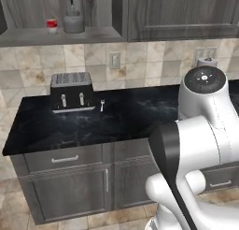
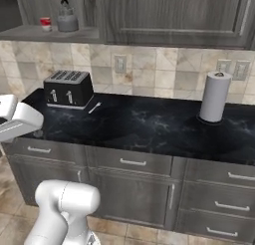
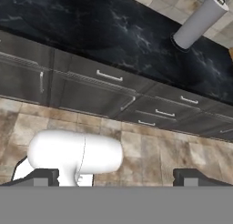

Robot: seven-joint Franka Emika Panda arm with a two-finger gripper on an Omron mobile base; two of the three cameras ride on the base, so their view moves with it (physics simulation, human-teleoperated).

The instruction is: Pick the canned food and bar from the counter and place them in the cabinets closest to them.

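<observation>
Canned food [image 1: 52,25] is being kept beside a kettle [image 1: 73,21] in the open cabinet [image 1: 60,36] above a toaster [image 1: 71,91]; gripper [image 3: 116,177] jaws are being held spread.

Surface [image 2: 149,124] mostly bare btwn toaster [image 2: 67,88] at left and paper towel roll [image 2: 215,96] at right. Small utensil [image 2: 94,107] lies just beside toaster. Open cabinet shelf [image 1: 56,36] holds canned food [image 1: 52,25] w/ kettle [image 1: 73,20] close beside; room left of can.

A rendered home kitchen.
Black marble worktop [image 2: 149,124] over grey drawer cabinets [image 2: 134,184], dark four-slot toaster [image 2: 67,88], white paper-towel roll [image 2: 215,97], beige tiled wall [image 2: 159,72], wall-hung wood-grain cabinets [image 2: 174,15].
</observation>
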